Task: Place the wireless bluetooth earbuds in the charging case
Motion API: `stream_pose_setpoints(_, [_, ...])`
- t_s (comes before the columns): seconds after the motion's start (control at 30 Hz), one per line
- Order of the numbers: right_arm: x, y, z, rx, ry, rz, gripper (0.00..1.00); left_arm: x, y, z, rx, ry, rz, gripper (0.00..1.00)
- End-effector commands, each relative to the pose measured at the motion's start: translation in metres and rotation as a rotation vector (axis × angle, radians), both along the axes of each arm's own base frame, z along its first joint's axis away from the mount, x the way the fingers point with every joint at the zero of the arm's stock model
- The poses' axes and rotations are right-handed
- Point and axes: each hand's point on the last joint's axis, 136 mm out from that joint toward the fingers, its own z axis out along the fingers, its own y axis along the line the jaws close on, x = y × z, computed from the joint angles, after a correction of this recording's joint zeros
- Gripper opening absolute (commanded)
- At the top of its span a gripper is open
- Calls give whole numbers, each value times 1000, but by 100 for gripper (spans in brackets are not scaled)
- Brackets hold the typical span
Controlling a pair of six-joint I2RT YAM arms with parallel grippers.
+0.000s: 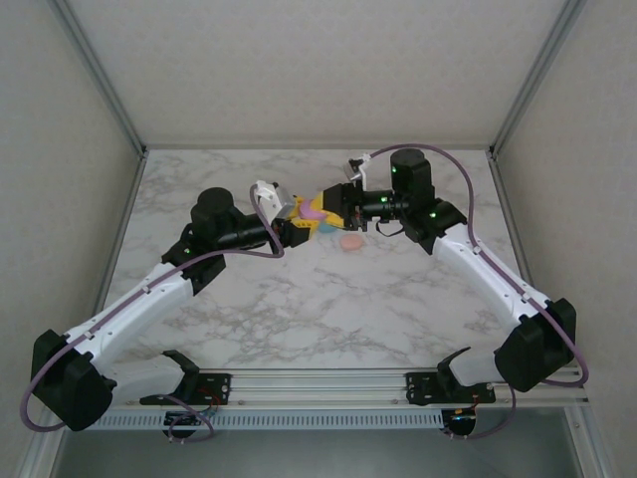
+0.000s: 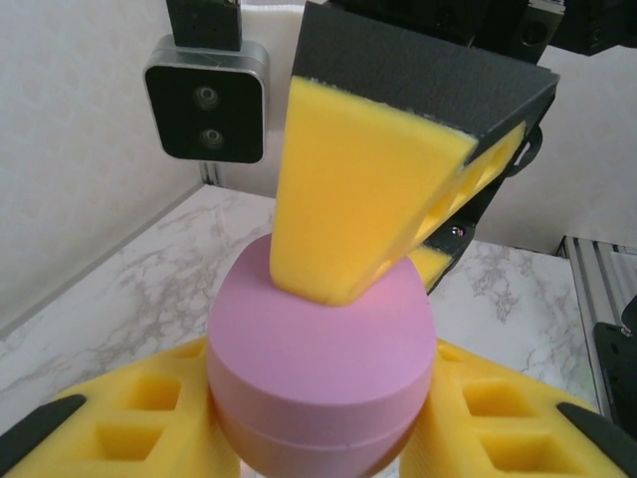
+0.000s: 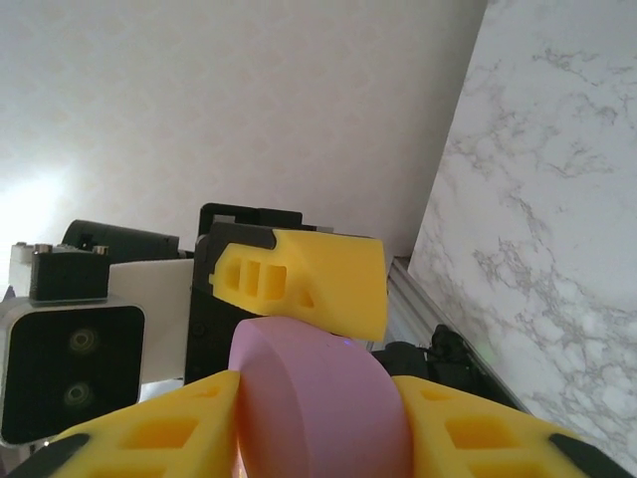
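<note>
A pink round charging case (image 1: 312,211) hangs in the air over the middle of the table, with both grippers on it. My left gripper (image 1: 299,221) is shut on it, its yellow fingers pressing the case's (image 2: 318,358) two sides. My right gripper (image 1: 325,207) comes from the opposite side and is closed on the same case (image 3: 318,398). One right finger (image 2: 358,189) lies on the case's flat top. A left finger (image 3: 318,279) shows above the case in the right wrist view. The case looks closed, and the earbuds are out of view.
A peach round piece (image 1: 350,242) lies on the marble table (image 1: 299,309) just right of the grippers, and a small teal bit (image 1: 324,228) shows below them. Walls close the table in at the back and on both sides.
</note>
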Motion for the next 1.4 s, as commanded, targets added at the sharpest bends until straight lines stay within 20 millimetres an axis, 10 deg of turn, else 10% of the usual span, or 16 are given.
stream_pose_setpoints(0.0, [-13, 1, 16, 54, -40, 37, 31, -3, -4, 23, -53, -47, -16, 39])
stream_pose_setpoints(0.8, [22, -28, -13, 46, -6, -256, 11, 3, 0, -1, 49, -5, 29, 62])
stream_pose_setpoints(1.07, [54, -68, -130, -218, 125, -474, 11, 5, 17, 7, 29, -31, 124, 64])
stream_pose_setpoints(1.37, [52, -65, -253, -405, 294, -443, 14, 18, 38, 19, -20, -46, 275, 67])
